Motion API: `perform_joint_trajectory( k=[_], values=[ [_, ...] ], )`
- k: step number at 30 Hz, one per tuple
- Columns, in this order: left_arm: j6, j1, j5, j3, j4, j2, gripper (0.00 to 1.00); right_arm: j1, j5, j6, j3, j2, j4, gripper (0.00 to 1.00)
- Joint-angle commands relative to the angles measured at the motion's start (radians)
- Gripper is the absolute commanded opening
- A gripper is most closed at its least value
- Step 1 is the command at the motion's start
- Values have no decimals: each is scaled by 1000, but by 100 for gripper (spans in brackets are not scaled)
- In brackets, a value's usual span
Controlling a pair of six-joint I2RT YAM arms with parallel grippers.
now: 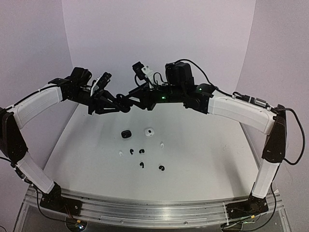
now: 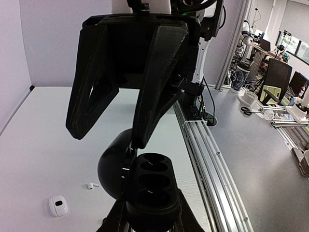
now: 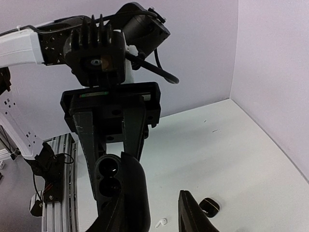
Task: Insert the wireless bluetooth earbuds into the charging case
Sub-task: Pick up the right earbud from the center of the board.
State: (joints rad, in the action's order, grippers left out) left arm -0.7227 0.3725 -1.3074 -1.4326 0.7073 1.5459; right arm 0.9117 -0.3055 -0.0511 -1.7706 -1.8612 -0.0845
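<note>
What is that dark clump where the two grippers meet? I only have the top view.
Observer: An open case, black, held at the tips of the left gripper.
Operator: Anything in its wells?
Observer: In the left wrist view the wells look dark and hollow; no bud shows there.
Operator: Is the other arm clamped on it?
Observer: No. The right wrist view shows the right gripper with jaws apart, bare table visible between them.

Four glossy black earbuds [image 1: 141,165] and two white earbuds [image 1: 120,153] lie scattered at frame centre. The black charging case [image 2: 153,186] hangs open at upper centre, its sockets empty.
</note>
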Motion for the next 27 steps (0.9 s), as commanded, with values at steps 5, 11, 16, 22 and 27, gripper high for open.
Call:
perform_joint_trajectory(
  k=[5, 11, 16, 22, 27],
  values=[
    [110, 4, 36, -26, -4, -9, 0, -13, -53, 22, -23, -28, 11, 40],
    [109, 3, 65, 4, -1, -11, 0, -40, -119, 130, -86, -19, 28, 55],
    [134, 2, 103, 51, -70, -31, 0, -73, -158, 283, -187, -9, 74, 68],
    [176, 0, 124, 98, -153, -60, 0, -149, -20, 499, -63, 77, 72, 72],
    [264, -9, 161, 178, -278, -123, 0, -213, 259, 591, 318, 238, -82, 69]
  ],
)
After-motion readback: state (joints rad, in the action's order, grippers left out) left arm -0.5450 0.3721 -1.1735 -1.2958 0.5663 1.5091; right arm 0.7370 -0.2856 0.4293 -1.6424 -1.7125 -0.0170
